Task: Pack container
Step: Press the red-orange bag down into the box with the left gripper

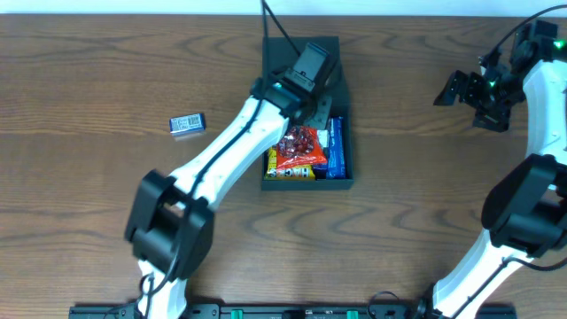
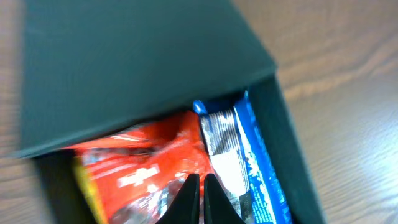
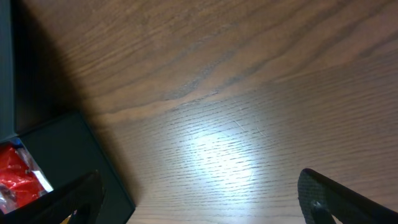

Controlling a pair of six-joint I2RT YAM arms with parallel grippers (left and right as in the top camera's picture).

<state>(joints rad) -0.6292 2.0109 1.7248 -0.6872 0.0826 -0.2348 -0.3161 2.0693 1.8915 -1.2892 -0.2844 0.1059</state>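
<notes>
The container [image 1: 345, 182], a dark box, lies mid-table with its flap lid [image 1: 279, 51] at the far end. Inside are a red packet [image 1: 299, 146], a yellow one [image 1: 276, 165] and a blue one [image 1: 335, 146]. My left gripper [image 1: 317, 111] hangs over the box interior. In the left wrist view it [image 2: 200, 186] is shut and empty, just above where the red packet [image 2: 143, 162] meets the blue-and-silver packet [image 2: 249, 155], and the lid [image 2: 137, 62] tilts over the packets' far ends. My right gripper [image 1: 468, 102] is open over bare wood at the right [image 3: 205, 199].
A small blue-and-silver packet [image 1: 187, 124] lies alone on the wood to the left of the box. The right wrist view catches a corner of the container [image 3: 68, 149] at its lower left. Both arm bases stand along the near edge.
</notes>
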